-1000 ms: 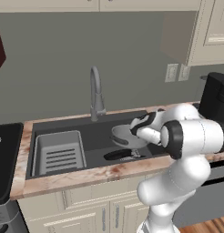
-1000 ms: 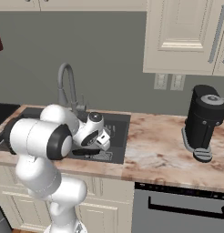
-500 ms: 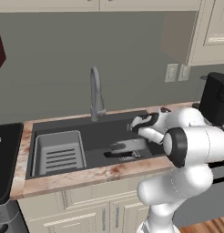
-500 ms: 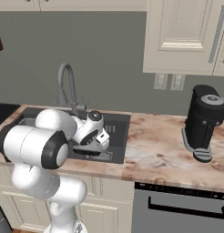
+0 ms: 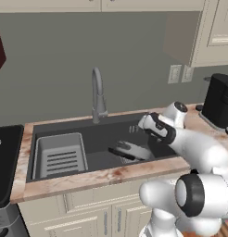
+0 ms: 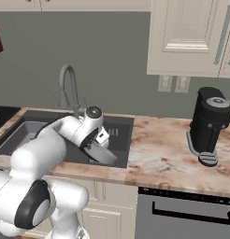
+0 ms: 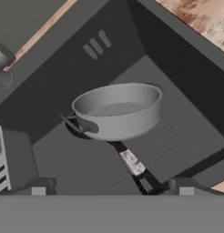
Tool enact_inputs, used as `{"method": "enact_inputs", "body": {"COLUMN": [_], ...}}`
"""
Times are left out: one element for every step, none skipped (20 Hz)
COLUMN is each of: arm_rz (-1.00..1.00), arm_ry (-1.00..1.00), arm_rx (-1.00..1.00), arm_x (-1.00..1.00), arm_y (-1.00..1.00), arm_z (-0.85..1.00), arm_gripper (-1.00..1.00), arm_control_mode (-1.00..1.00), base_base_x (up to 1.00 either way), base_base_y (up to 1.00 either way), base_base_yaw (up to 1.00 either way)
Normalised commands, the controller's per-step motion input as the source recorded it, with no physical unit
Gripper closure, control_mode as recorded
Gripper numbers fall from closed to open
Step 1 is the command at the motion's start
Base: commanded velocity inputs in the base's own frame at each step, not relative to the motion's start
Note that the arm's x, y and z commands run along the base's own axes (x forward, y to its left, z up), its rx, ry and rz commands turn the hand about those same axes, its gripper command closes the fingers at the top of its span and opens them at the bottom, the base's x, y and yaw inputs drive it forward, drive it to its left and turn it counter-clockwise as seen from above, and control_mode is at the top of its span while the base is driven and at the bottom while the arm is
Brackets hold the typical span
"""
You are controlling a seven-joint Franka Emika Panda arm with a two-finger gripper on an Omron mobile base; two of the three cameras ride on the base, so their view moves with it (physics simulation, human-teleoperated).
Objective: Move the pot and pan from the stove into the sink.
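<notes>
Gripper (image 7: 112, 189) spread wide, pointing down at pot (image 7: 117, 110) in sink (image 7: 177, 82).

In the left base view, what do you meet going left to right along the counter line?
Stove → slotted rack → faucet → pot → coffee machine.

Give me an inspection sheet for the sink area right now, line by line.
Surface: marbled brown counter rims the dark sink.
Job's things: pot sits in the sink over the pan, whose handle sticks out from under it; stove edge at left, bare where seen.
Clutter: slotted rack in the sink's left part.
Grippers: gripper open, above the pan handle, holding nothing.
Cables: nothing seen.
Surroundings: faucet, coffee maker, outlets, cabinets.
</notes>
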Motion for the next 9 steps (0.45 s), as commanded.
{"method": "enact_inputs", "body": {"arm_rz": [0.0,0.01,0.03,0.05,0.06,0.08,0.1,0.11,0.12], "arm_ry": [0.0,0.0,0.01,0.04,0.06,0.07,0.04,0.02,0.0], "arm_rx": [0.0,0.0,0.0,0.0,0.0,0.0,0.0,0.0,0.0], "arm_x": [-0.74,-0.74,-0.74,-0.75,-0.8,-0.86,-0.93,-0.99,-1.0], "arm_y": [0.0,0.0,0.03,0.1,0.14,0.15,0.13,0.11,0.09], "arm_z": [0.62,0.6,0.55,0.5,0.43,0.38,0.31,0.25,0.17], "arm_gripper": [-1.0,-1.0,-1.0,-1.0,-1.0,-1.0,-1.0,-1.0,-1.0], "arm_control_mode": [-1.0,-1.0,-1.0,-1.0,-1.0,-1.0,-1.0,-1.0,-1.0], "base_base_x": [0.0,0.0,0.0,0.0,0.0,0.0,0.0,0.0,0.0], "base_base_y": [0.0,0.0,0.0,0.0,0.0,0.0,0.0,0.0,0.0], "base_base_yaw": [0.0,0.0,0.0,0.0,0.0,0.0,0.0,0.0,0.0]}}
